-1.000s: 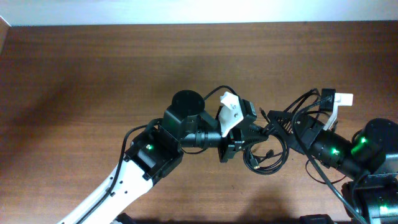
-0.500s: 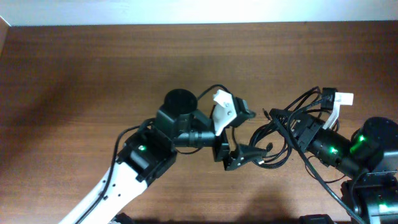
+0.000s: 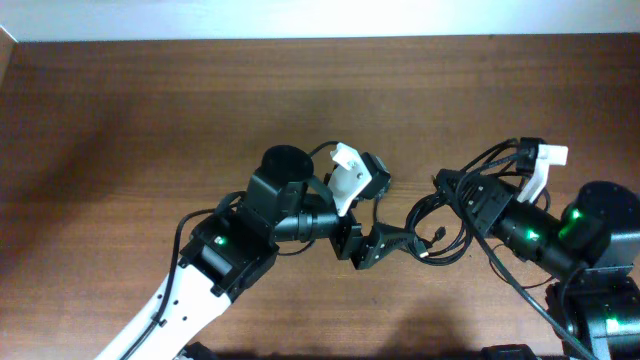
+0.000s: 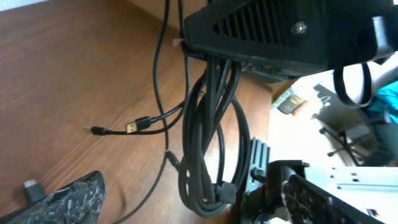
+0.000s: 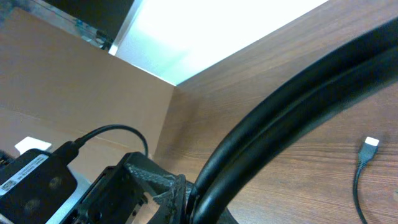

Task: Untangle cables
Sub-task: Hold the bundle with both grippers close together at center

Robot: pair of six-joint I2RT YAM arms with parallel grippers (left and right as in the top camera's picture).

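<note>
The cables [image 3: 446, 247] are thin black cords looped in a bundle above the brown table, right of centre. My right gripper [image 3: 452, 196] is shut on the top of that bundle. In the right wrist view the black cords [image 5: 292, 118] run diagonally from its closed jaws [image 5: 200, 194]. In the left wrist view the coil [image 4: 211, 143] hangs below the right gripper's black body [image 4: 280, 31], and one gold-tipped plug [image 4: 134, 126] hangs above the wood. My left gripper [image 3: 392, 222] [image 4: 193, 190] stands open just left of the coil, its fingers [image 4: 62, 199] wide apart and holding nothing.
A loose silver-tipped plug [image 5: 370, 143] lies on the table [image 3: 150, 130] beyond the right gripper. The left arm's white link [image 3: 170, 310] crosses the front left. The right arm's base [image 3: 600, 290] fills the front right corner. A pale wall edge runs along the back.
My left gripper was shut at the cable bundle, then opened wide and drew back a little to the left. The bundle stays in the right gripper, which has barely moved.
</note>
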